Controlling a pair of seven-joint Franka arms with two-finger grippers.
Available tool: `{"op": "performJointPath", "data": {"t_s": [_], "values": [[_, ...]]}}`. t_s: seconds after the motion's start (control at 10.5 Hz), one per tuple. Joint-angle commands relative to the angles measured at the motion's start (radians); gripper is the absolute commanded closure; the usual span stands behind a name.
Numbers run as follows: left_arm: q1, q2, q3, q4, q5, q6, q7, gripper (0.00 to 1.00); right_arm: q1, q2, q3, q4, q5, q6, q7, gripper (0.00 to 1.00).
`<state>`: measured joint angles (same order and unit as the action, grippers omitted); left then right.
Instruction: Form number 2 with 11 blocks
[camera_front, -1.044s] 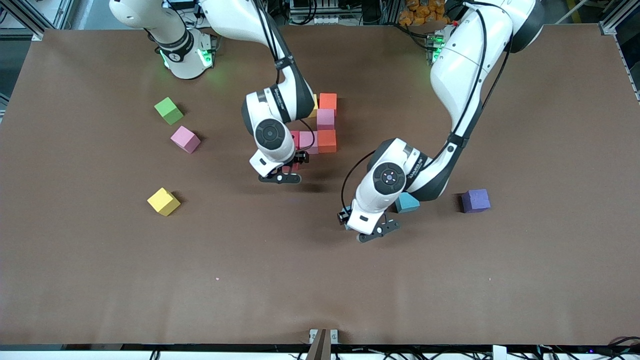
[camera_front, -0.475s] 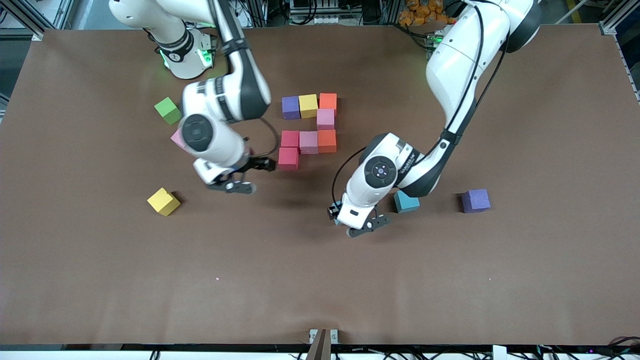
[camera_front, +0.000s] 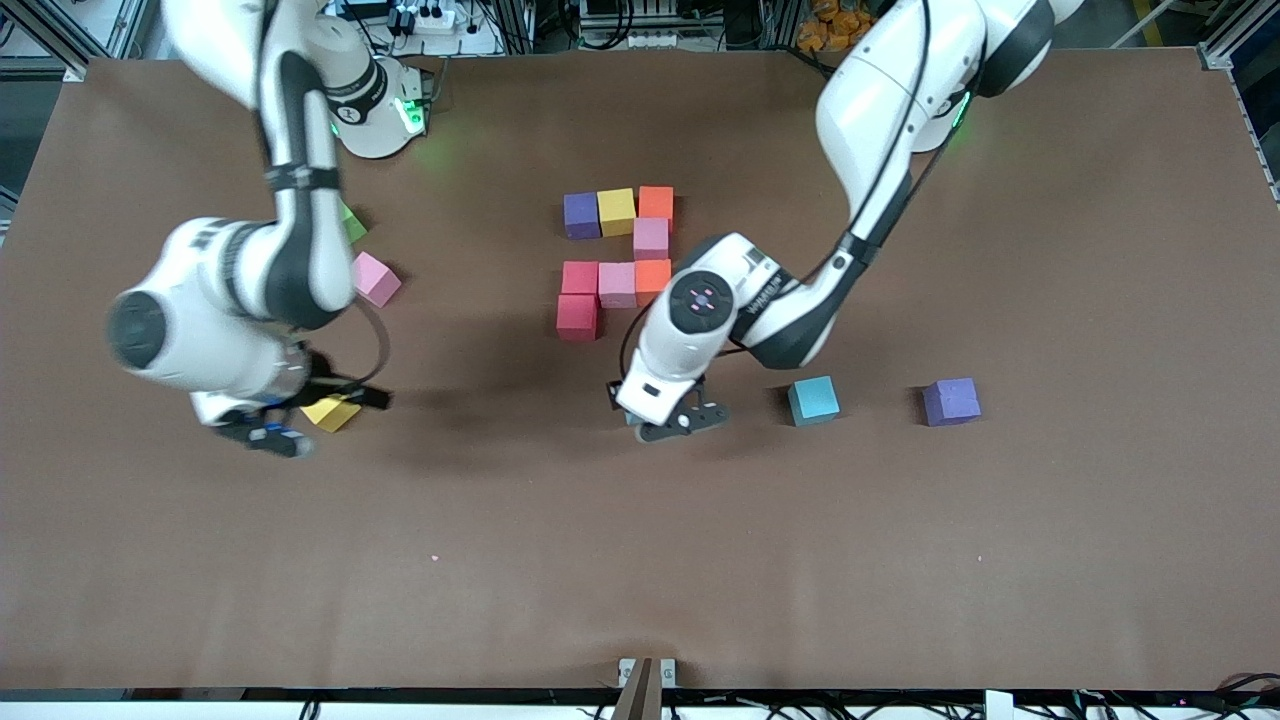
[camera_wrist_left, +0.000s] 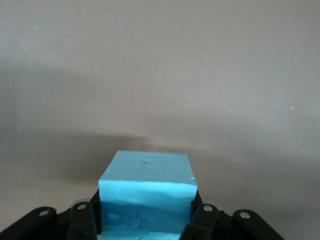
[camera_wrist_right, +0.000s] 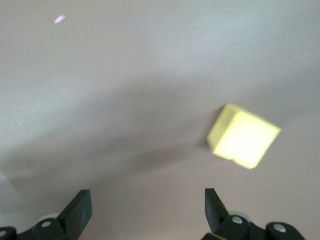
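Two glossy white arms with black joint bands, round dark end caps and thin black cables looped at the wrists. Bases glow green. Black two-finger grippers, left gripper (camera_front: 668, 424) and right gripper (camera_front: 268, 436), show silver screws at the finger mounts.

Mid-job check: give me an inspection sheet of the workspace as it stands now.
Surface: brown table, a few pale specks.
Job's things: partial 2 of eight cubes; loose yellow cube, pink cube, blue cube and purple cube.
Clutter: green cube, mostly hidden by the right arm.
Grippers: left gripper shut on a light blue cube, over bare table near the 2; right gripper open, over the yellow cube.
Cables: hoses on both arms; wiring past the table edges.
Surroundings: metal frame, power strip, orange objects by the left arm's base.
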<state>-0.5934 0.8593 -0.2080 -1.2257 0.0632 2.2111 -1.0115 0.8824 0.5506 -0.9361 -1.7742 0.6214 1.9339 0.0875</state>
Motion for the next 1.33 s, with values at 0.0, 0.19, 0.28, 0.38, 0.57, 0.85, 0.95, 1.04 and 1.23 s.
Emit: {"op": "performJointPath", "data": {"t_s": [0.0, 0.19, 0.28, 0.38, 0.57, 0.85, 0.95, 1.04, 1.23], "values": [[-0.095, 0.043, 0.059, 0.122, -0.049, -0.067, -0.010, 1.00, -0.035, 0.026, 0.011, 0.019, -0.006, 0.011, 0.127, 0.00], [-0.143, 0.081, 0.064, 0.170, -0.051, -0.067, -0.010, 1.00, -0.052, 0.029, 0.013, -0.022, -0.006, 0.081, 0.208, 0.00], [-0.164, 0.107, 0.071, 0.202, -0.051, -0.065, -0.009, 1.00, -0.048, 0.029, 0.014, -0.072, -0.003, 0.162, 0.215, 0.00], [-0.189, 0.122, 0.097, 0.216, -0.051, -0.065, -0.004, 1.00, -0.043, 0.034, 0.017, -0.124, 0.004, 0.233, 0.216, 0.00], [-0.219, 0.159, 0.117, 0.250, -0.051, -0.063, -0.004, 1.00, -0.060, 0.054, 0.054, -0.189, 0.011, 0.313, 0.218, 0.00], [-0.258, 0.196, 0.140, 0.273, -0.068, -0.041, -0.003, 1.00, -0.109, 0.083, 0.123, -0.202, 0.014, 0.323, 0.218, 0.00], [-0.270, 0.198, 0.157, 0.273, -0.088, -0.039, 0.001, 1.00, -0.129, 0.084, 0.137, -0.203, 0.014, 0.324, 0.218, 0.00], [-0.273, 0.198, 0.159, 0.273, -0.092, -0.039, 0.001, 1.00, -0.143, 0.085, 0.148, -0.203, 0.014, 0.324, 0.218, 0.00], [-0.279, 0.198, 0.167, 0.268, -0.094, -0.040, 0.001, 1.00, -0.190, 0.100, 0.201, -0.202, 0.014, 0.335, 0.206, 0.00]]}}
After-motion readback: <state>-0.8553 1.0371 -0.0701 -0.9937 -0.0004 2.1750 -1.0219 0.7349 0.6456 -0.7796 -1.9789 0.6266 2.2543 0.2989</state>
